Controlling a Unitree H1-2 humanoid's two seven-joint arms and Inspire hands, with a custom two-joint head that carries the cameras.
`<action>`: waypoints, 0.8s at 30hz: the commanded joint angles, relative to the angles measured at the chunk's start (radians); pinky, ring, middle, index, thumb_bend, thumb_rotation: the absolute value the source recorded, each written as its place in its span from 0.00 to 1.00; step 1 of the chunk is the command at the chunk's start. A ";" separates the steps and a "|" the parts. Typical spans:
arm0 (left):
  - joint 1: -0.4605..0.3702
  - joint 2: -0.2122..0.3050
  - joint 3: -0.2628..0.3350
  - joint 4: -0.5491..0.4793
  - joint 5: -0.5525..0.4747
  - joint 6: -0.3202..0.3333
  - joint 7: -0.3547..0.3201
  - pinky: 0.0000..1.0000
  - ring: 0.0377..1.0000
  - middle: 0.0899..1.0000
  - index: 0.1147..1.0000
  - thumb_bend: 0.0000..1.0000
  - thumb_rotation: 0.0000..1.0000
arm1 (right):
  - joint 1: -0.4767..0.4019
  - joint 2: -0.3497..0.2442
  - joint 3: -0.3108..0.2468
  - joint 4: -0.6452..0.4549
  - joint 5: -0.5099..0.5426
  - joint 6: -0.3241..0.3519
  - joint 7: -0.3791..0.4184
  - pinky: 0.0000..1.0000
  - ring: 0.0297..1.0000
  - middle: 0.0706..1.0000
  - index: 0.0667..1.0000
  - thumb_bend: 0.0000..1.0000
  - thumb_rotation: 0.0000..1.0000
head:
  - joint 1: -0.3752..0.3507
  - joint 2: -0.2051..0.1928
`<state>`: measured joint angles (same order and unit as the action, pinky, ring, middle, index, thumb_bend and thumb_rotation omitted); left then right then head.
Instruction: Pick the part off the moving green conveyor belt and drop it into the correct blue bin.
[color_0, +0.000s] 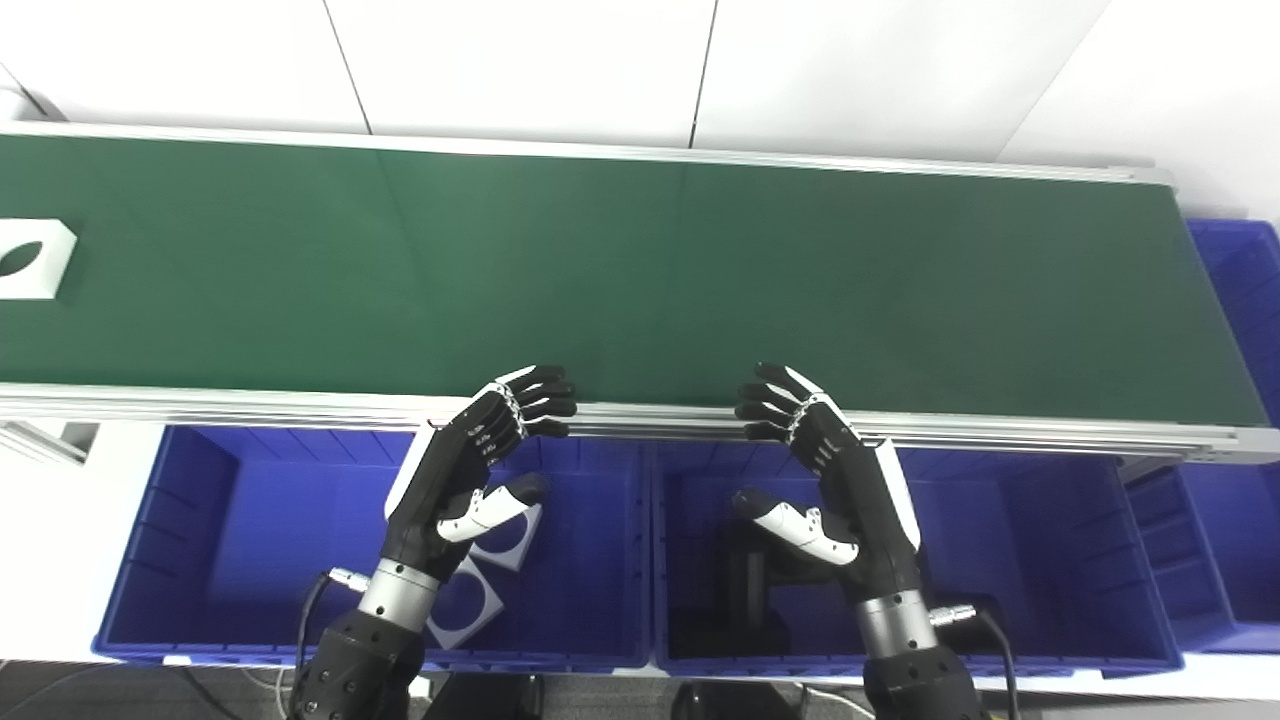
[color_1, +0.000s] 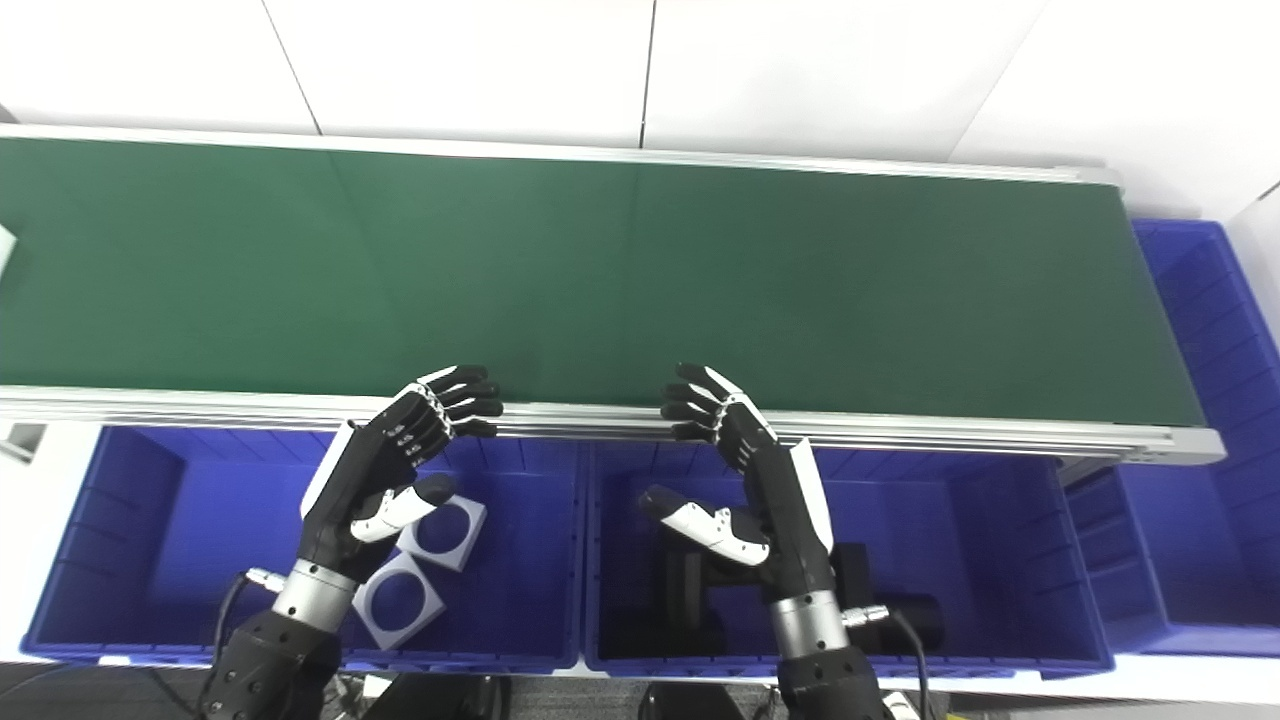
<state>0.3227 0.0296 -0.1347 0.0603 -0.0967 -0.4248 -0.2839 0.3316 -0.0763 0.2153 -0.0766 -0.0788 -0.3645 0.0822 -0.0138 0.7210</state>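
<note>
A white square part (color_0: 28, 258) with a round hole lies on the green conveyor belt (color_0: 640, 270) at the far left edge of the left eye view. My left hand (color_0: 478, 450) hovers open over the left blue bin (color_0: 180, 560), fingertips at the belt's near rail. My right hand (color_0: 825, 470) is open too, above the middle blue bin (color_0: 1050, 560), fingers likewise at the rail. Neither hand holds anything. Two white square parts (color_1: 410, 570) with round holes lie in the left bin. Black parts (color_1: 690, 590) lie in the middle bin, partly hidden by my right hand.
A third blue bin (color_0: 1235, 420) stands at the belt's right end. The aluminium rail (color_0: 1000, 432) runs along the belt's near edge between the bins and the belt. A white wall rises behind the conveyor.
</note>
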 joint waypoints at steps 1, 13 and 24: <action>-0.010 0.000 -0.003 -0.015 -0.004 -0.043 0.001 0.67 0.72 0.74 0.76 0.84 0.57 | -0.004 0.002 -0.003 -0.024 0.010 -0.036 0.006 0.67 0.72 0.76 0.82 0.71 0.49 | 0.000 0.001; -0.012 -0.003 -0.002 -0.012 -0.002 -0.044 0.002 0.66 0.71 0.74 0.76 0.83 0.56 | -0.009 0.002 -0.004 -0.016 0.009 -0.043 0.005 0.67 0.72 0.76 0.82 0.71 0.49 | 0.023 -0.001; -0.014 -0.003 -0.008 -0.008 0.002 -0.044 0.002 0.67 0.71 0.75 0.76 0.84 0.57 | -0.008 -0.001 -0.010 -0.017 0.004 -0.038 0.004 0.66 0.72 0.75 0.83 0.72 0.51 | 0.062 -0.018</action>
<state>0.3224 0.0293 -0.1392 0.0619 -0.0959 -0.4248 -0.2839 0.3305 -0.0780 0.2091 -0.0763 -0.0774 -0.3645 0.0819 0.0307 0.7102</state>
